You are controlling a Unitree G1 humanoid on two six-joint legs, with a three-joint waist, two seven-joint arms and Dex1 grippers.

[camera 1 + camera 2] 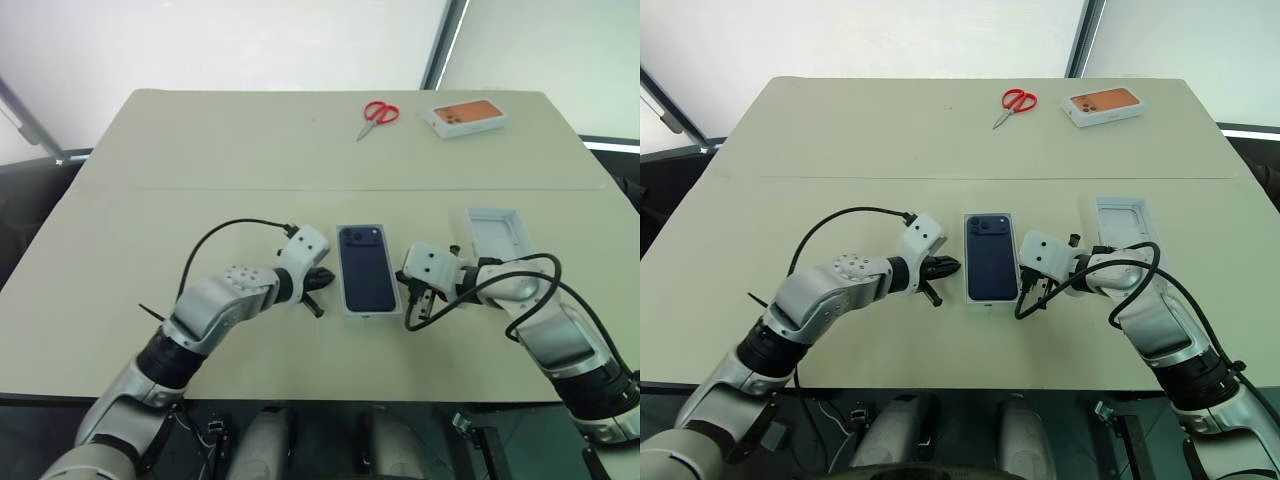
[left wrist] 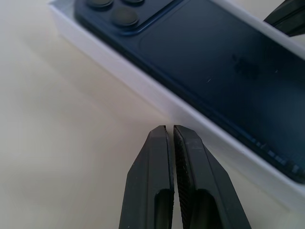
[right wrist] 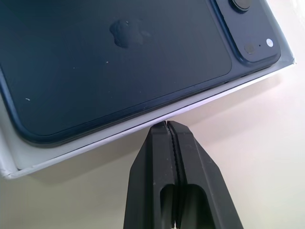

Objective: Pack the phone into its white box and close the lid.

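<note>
The phone [image 1: 364, 267] lies back-up inside the white box [image 2: 143, 88] on the counter [image 1: 200, 170], its long axis running away from the robot, camera cluster at the far end. The left gripper [image 1: 318, 283] reaches toward the box's left wall, jaws pressed together, empty. The right gripper [image 1: 420, 303] angles toward the box's right wall, jaws likewise closed on nothing.

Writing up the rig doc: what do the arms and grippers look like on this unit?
Both arms have silver-grey metallic shells with black joint bands. Each wrist carries a white boxy housing with small screw holes, fed by a loose black cable that loops over the forearm. The left gripper and right gripper each have two slim black fingers, wedge-shaped, ribbed on their inner faces. No markings are legible.
</note>
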